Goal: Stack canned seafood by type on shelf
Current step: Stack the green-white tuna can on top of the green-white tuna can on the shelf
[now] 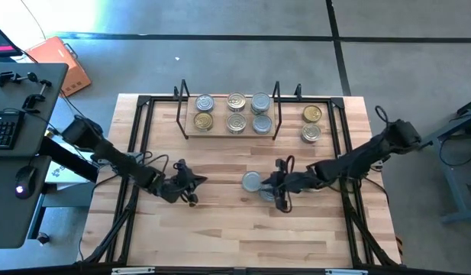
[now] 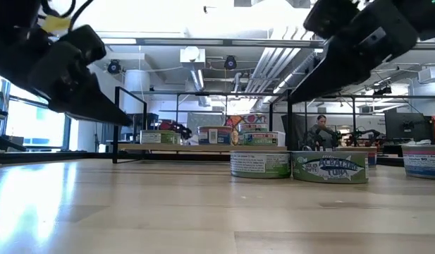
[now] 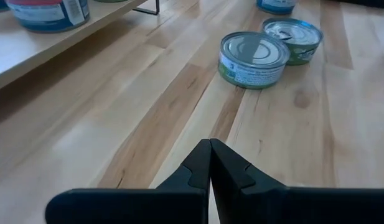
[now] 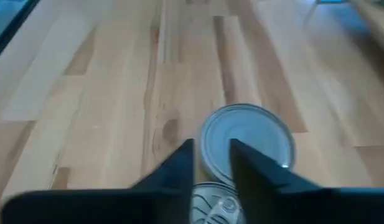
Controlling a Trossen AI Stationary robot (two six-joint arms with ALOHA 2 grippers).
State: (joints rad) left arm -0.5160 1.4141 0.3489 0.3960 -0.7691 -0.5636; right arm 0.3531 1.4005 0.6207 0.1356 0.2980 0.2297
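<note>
Label: the near tin (image 2: 330, 168) reads "Albacore Tuna"; the green-labelled tin (image 2: 260, 163) touching it is not legible.
Shelf (image 1: 231, 128): six tins in two rows, silver and gold tops mixed.
Loose tins: one gold-topped (image 1: 312, 123) and one silver-topped beside the shelf.
Right gripper (image 1: 275, 189): fingers slightly parted, over the two mid-table tins, grasping nothing.
Left gripper (image 1: 191, 182): clenched, empty, well apart from them.

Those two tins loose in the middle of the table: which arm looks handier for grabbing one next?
The right. Its pincer hangs directly over the two tins, fingers slightly parted. The left pincer is shut and sits farther off, with bare table between it and them.
</note>
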